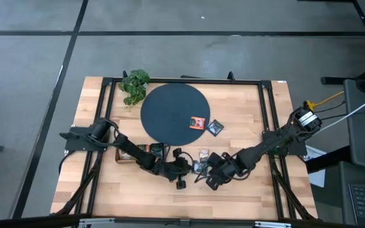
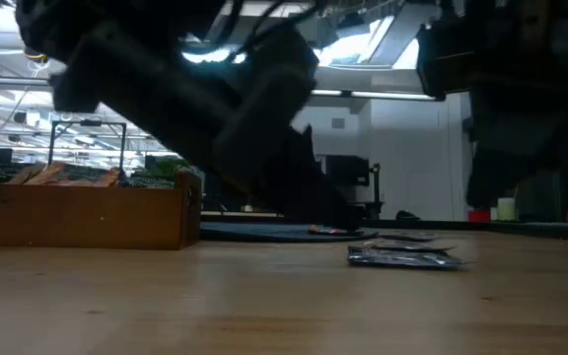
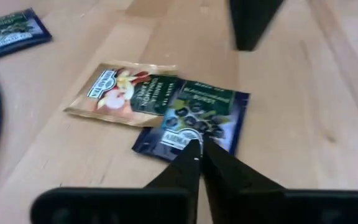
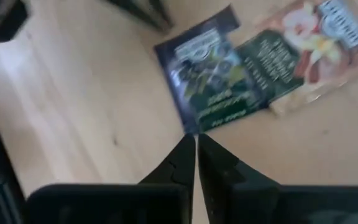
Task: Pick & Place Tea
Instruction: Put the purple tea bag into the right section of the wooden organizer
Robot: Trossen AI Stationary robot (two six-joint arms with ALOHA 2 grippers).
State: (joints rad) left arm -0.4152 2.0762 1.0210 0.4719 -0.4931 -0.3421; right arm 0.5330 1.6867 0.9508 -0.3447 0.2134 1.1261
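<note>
Dark-blue foil of one tea sachet lies flat on the wooden table, overlapping a cream sachet. The left gripper has its fingers clenched together, tips touching the blue sachet's near edge, probably nipping it to peel it from the pile. Opposite, the right gripper, fingers also pressed together, hovers over the sachet's other side.
</note>
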